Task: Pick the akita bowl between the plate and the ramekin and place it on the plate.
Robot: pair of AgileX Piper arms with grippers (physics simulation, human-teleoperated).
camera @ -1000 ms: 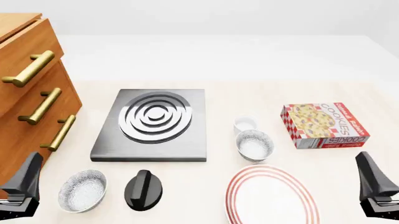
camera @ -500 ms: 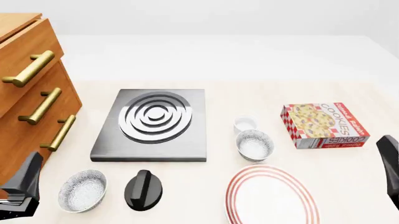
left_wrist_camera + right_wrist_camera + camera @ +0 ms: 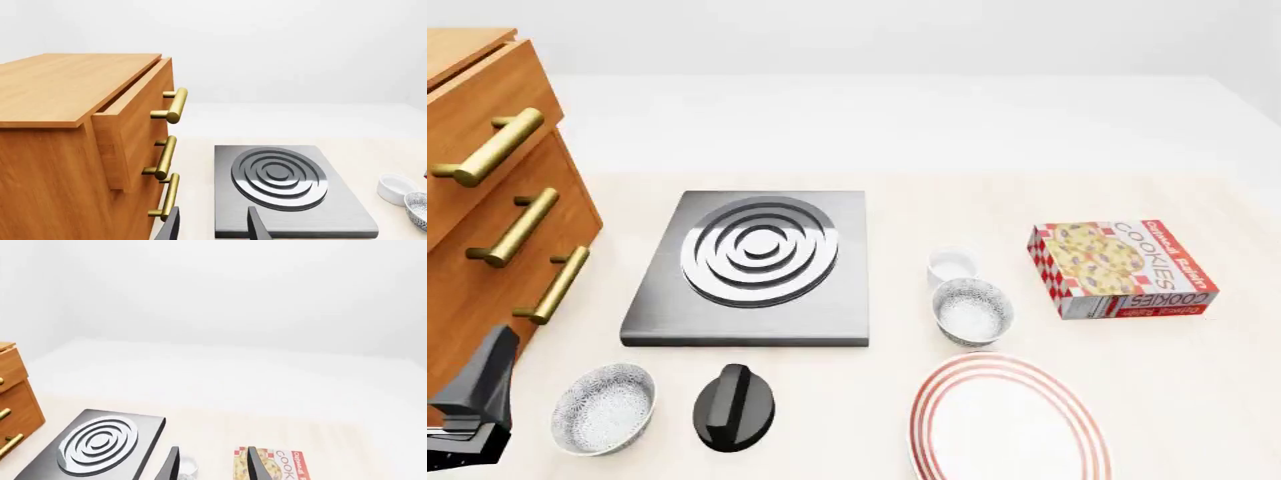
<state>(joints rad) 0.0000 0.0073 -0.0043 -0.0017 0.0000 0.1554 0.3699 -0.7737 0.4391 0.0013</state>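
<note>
The akita bowl, speckled inside, stands between the small white ramekin behind it and the red-ringed plate in front of it. A look-alike bowl stands at the front left. My left gripper is open and empty near the front left corner, beside the cabinet, and the front view shows one finger of it. My right gripper is open and empty, high above the table and outside the front view. Its wrist view catches the ramekin beyond its fingers.
A wooden drawer cabinet with brass handles fills the left side. A grey burner slab lies at the centre, a black knob-shaped object in front of it. A cookies box stands right of the bowl.
My right gripper, at the front view's lower right a second ago, slid towards the right edge and has left that view. The left gripper and the objects have not moved.
</note>
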